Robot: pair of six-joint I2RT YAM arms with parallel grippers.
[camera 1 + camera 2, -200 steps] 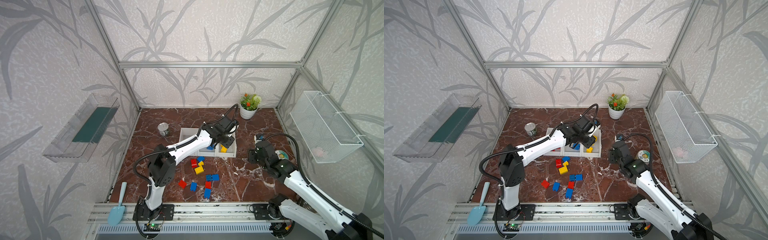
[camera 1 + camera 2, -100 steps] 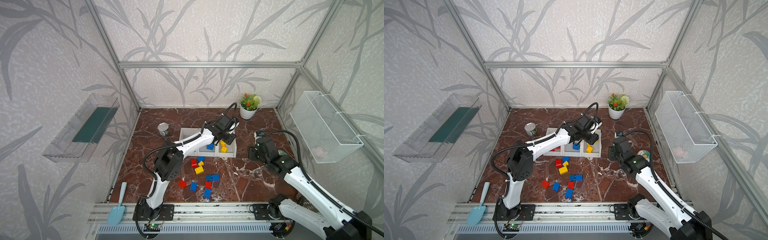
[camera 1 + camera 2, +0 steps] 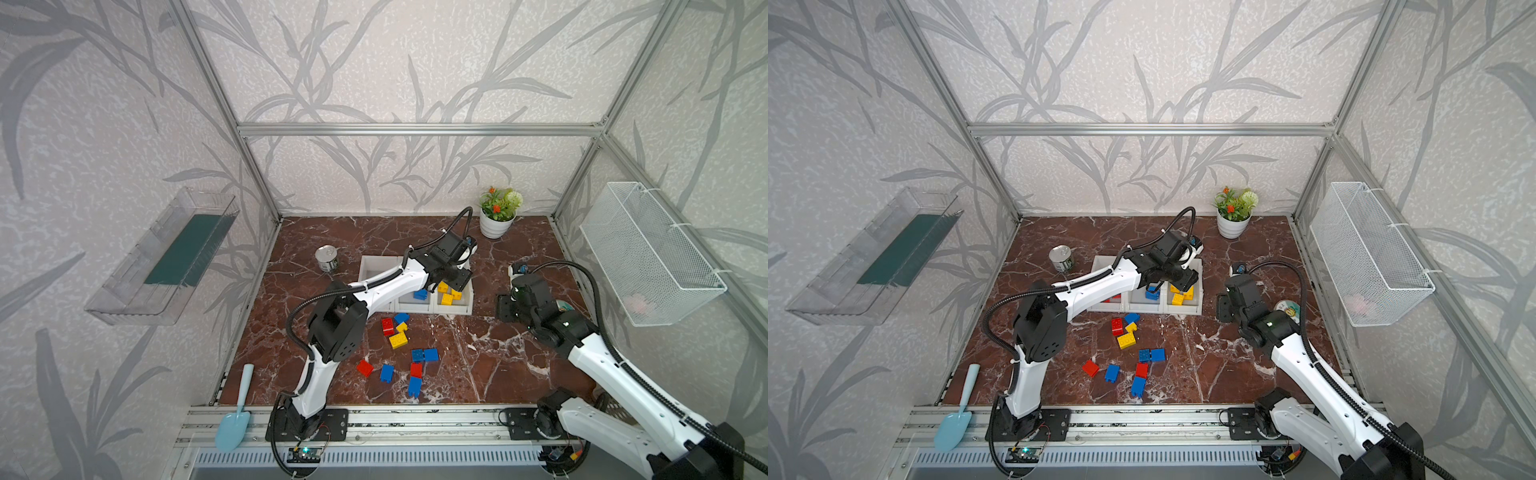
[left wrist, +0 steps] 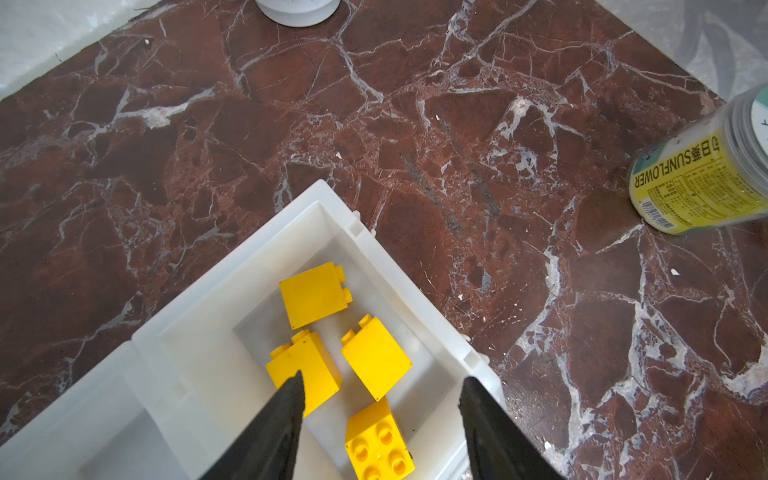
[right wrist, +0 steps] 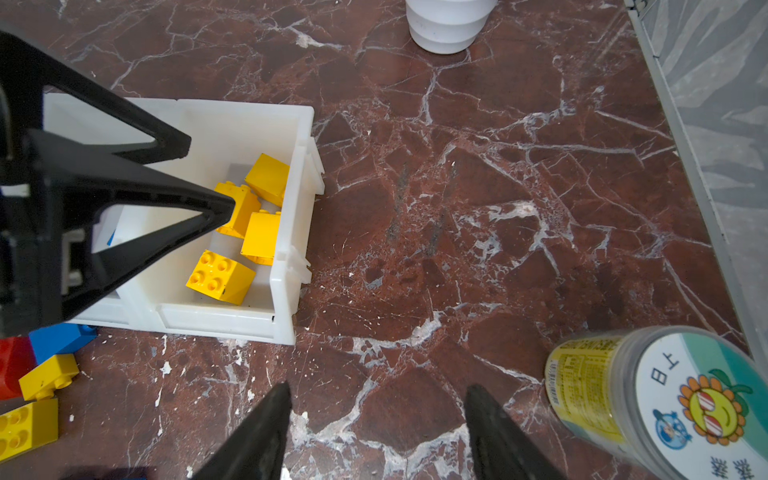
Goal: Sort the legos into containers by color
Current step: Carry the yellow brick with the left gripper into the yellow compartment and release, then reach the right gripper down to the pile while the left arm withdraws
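Top views: containers (image 3: 376,262), three white bins in a row at mid-floor. The yellow bin (image 3: 454,310), the end one nearest the plant pot (image 3: 494,226), holds yellow legos (image 3: 448,298); the middle one holds blue, and red legos (image 3: 1112,297) show in the far one. Loose legos (image 3: 398,340), red, blue and yellow mixed, lie on the marble in front of the row. The left gripper (image 3: 456,283) hangs over the yellow bin. The right gripper (image 3: 505,308) is off to the side of the row, above bare floor. Left wrist view: left gripper (image 4: 382,378), fingers apart with nothing between them, above four yellow bricks; one finger (image 4: 286,407) overlaps a brick, and contact cannot be told. Right wrist view: right gripper (image 5: 378,388), fingers apart and empty over bare marble, with a sunflower-label jar (image 5: 648,395) near it. Handling note, as judgement: the step reads as a drop-off at the yellow bin. The left arm should lift straight up so the spread fingers clear the bin wall and drag no brick out, then take one loose brick squarely across its flat sides. The right arm should wait off the row until the left is clear.
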